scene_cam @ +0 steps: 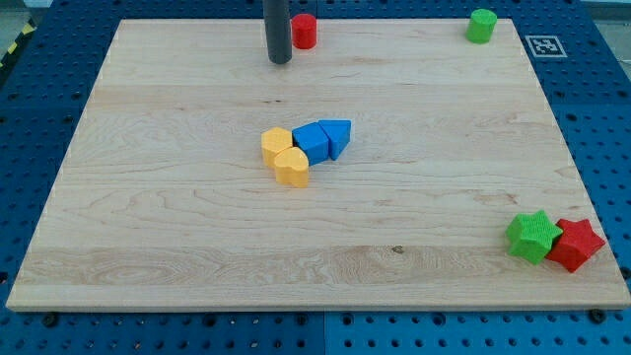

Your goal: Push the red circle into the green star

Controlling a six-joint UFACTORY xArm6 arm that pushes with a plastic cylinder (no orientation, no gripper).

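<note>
Wooden worktop on a blue pegboard base. My tip sits near the view's top edge, just to the view's left of the red circle, very close, contact unclear from this angle. No jaws on this end effector, just a plain rod, so apart or together doesn't apply; it clamps on nothing. Red circle is at the top edge, a bit left of centre. Green star is at the view's bottom right corner, touching a red star on its right. So target and circle are well apart, diagonal across the board. Tip on the circle's left and slightly below makes sense for a rightward shove, but the star lies down and right, so I judge the tip needs to get more to the top-left of the circle to drive it diagonally. Task looks barely started. Mid-board cluster: two yellow blocks touching two blue blocks, left of the straight path, probably clear of it. Green cylinder at top right, out of the way.
</note>
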